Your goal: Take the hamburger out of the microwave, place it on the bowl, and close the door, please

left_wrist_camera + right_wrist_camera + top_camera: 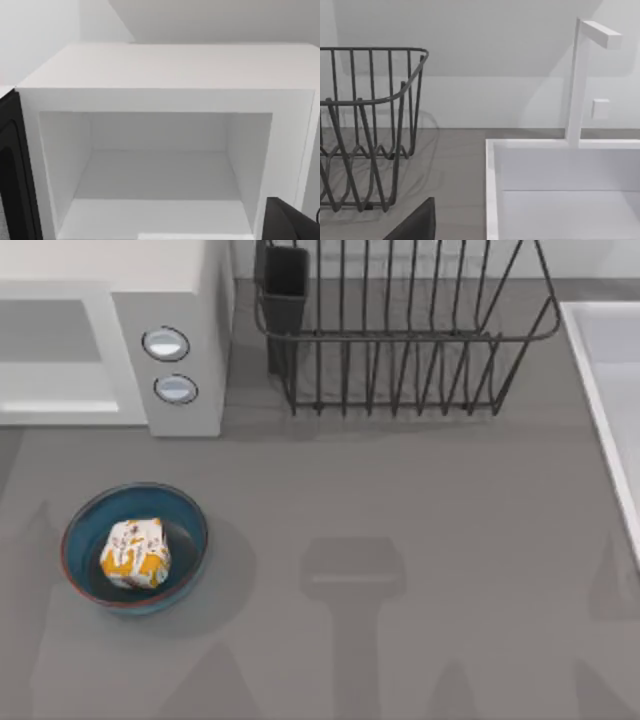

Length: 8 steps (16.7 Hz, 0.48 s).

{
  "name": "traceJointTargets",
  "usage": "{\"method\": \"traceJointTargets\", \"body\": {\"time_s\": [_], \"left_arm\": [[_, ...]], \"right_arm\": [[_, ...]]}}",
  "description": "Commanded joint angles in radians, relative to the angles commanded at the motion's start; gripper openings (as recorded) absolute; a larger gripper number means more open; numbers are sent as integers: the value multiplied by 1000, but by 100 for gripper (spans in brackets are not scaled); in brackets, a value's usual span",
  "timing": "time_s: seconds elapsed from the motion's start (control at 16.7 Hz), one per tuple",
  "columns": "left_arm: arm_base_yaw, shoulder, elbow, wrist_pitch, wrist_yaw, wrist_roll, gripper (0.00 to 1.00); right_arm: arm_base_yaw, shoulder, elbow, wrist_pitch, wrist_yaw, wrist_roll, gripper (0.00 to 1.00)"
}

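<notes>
- The hamburger [135, 553] sits inside the bowl [190, 530] at the table's left, in front of the microwave [185, 300], so placing looks done.
- The cavity [160, 170] gapes empty in the left wrist view; the door [12, 175] hangs open at its edge.
- Closing remains: push flat on the door's outer face and follow its swing until it seats.
- Left gripper: only one finger in view, can't tell if holding anything. Right likewise shows one finger, facing the wire rack [365, 130] and sink [560, 190].

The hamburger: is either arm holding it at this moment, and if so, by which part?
No. The hamburger lies free in the bowl, with no jaws on it.
</notes>
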Motion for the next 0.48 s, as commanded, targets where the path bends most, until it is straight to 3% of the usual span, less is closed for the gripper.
{"method": "traceJointTargets", "body": {"time_s": [0.24,0.48], "left_arm": [[143,-30,10,-40,143,0,0],[155,-36,10,-46,155,0,0]], "right_arm": [[0,0,0,0,0,0,100],[0,0,0,0,0,0,100]]}}
